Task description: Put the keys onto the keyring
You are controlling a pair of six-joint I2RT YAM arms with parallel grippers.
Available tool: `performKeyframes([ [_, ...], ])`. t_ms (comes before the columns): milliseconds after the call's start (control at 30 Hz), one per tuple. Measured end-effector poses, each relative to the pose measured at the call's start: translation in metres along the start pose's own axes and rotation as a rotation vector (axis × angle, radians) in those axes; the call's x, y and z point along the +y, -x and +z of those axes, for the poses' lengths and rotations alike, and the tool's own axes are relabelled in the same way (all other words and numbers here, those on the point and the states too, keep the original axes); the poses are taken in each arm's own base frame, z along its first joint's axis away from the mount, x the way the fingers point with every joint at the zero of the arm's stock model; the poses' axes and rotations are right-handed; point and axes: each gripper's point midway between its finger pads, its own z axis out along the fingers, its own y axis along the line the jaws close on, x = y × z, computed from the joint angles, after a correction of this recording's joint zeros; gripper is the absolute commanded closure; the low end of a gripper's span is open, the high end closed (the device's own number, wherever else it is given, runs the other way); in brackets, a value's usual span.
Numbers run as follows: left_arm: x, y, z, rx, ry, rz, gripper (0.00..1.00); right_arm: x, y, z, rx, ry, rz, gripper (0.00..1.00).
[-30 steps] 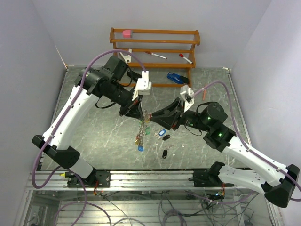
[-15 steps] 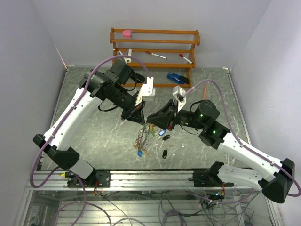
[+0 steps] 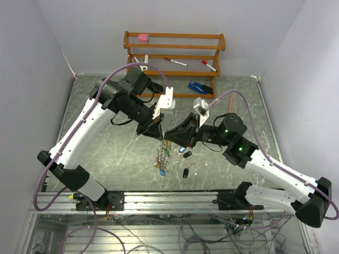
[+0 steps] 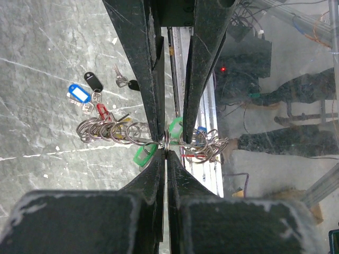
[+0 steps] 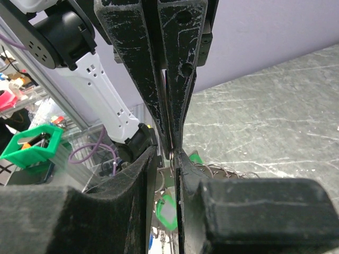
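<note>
The keyring (image 3: 161, 153) hangs over the table middle as a dangling cluster of rings and coloured tags. My left gripper (image 3: 159, 132) is shut on its thin wire; in the left wrist view (image 4: 166, 153) the closed tips pinch the wire, with coils (image 4: 114, 131) and a green tag (image 4: 142, 155) beside them. My right gripper (image 3: 170, 138) meets it tip to tip. In the right wrist view (image 5: 165, 153) its jaws stand a narrow gap apart, the wire against the right finger (image 5: 193, 174). Loose keys lie below: blue (image 3: 182, 150), black (image 3: 187, 154), black (image 3: 185, 172).
A wooden rack (image 3: 175, 53) stands at the back with a pink block and red-capped pens. A blue object (image 3: 198, 87) lies before it. A metal rail (image 3: 159, 200) runs along the near edge.
My right gripper has moved left to meet the left gripper at the ring. The left gripper has barely moved. The hanging cluster has swung and sunk slightly.
</note>
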Motion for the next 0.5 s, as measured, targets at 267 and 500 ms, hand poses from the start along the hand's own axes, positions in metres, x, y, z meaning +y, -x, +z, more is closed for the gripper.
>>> performKeyframes([
  [267, -0.0005, 0.0004, -0.0001, -0.002, -0.002, 0.000, 0.93, -0.0010, -0.0022, 0.0046, 0.000, 0.007, 0.000, 0.82],
  [500, -0.0016, -0.0002, -0.0006, 0.001, -0.004, -0.004, 0.93, -0.0017, -0.0041, 0.0074, 0.000, 0.017, 0.001, 0.98],
])
